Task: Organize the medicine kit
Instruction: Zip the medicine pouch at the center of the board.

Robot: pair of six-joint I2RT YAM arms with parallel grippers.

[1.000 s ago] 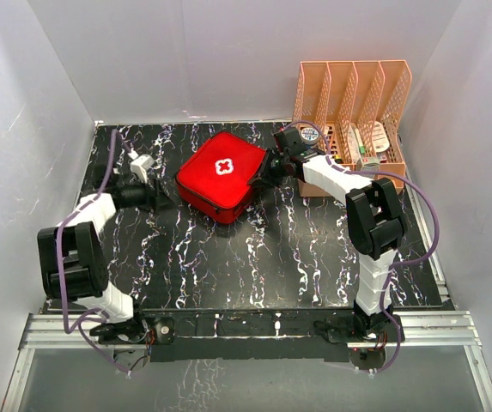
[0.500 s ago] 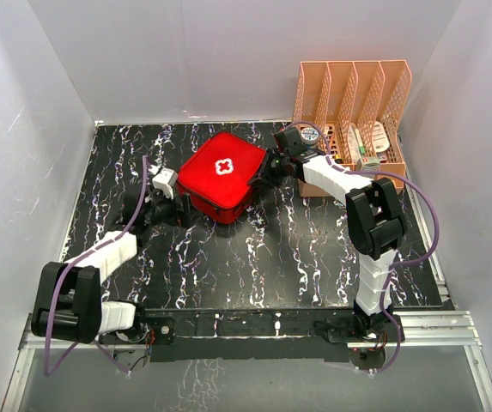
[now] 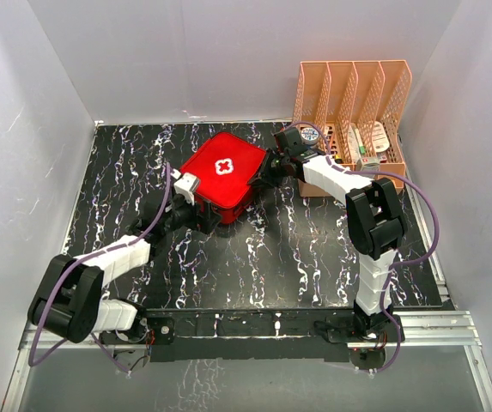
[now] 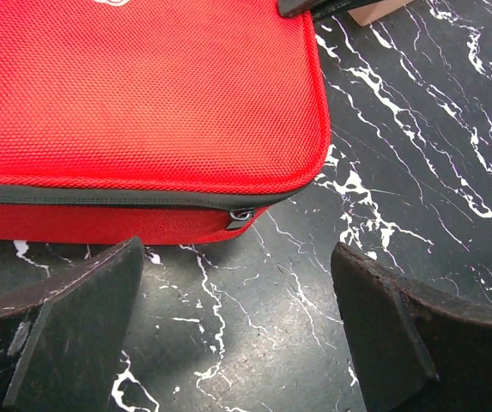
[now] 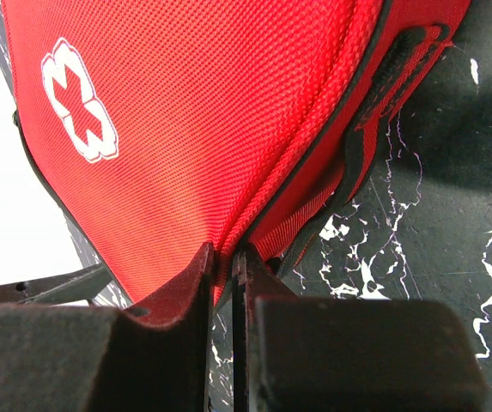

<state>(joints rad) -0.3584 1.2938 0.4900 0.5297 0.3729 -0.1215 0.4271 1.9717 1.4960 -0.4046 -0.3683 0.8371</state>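
Note:
The medicine kit (image 3: 221, 174), a red zip case with a white cross (image 5: 78, 99), lies zipped shut at the back middle of the black marbled table. My right gripper (image 3: 267, 173) is shut on the seam at its right corner, and in the right wrist view its jaws (image 5: 226, 253) pinch the red fabric edge. My left gripper (image 3: 200, 209) stands open at the kit's near-left side. In the left wrist view its two fingers (image 4: 74, 326) frame bare table just short of the kit (image 4: 142, 94) and its zipper pull (image 4: 240, 215), touching neither.
An orange-pink file rack (image 3: 353, 112) with several small items in its slots stands at the back right, right behind my right arm. White walls close off the table on three sides.
My left arm has swung from the table's left side over to the kit's near-left edge, and its jaws have opened wide. The right gripper and the kit have not moved.

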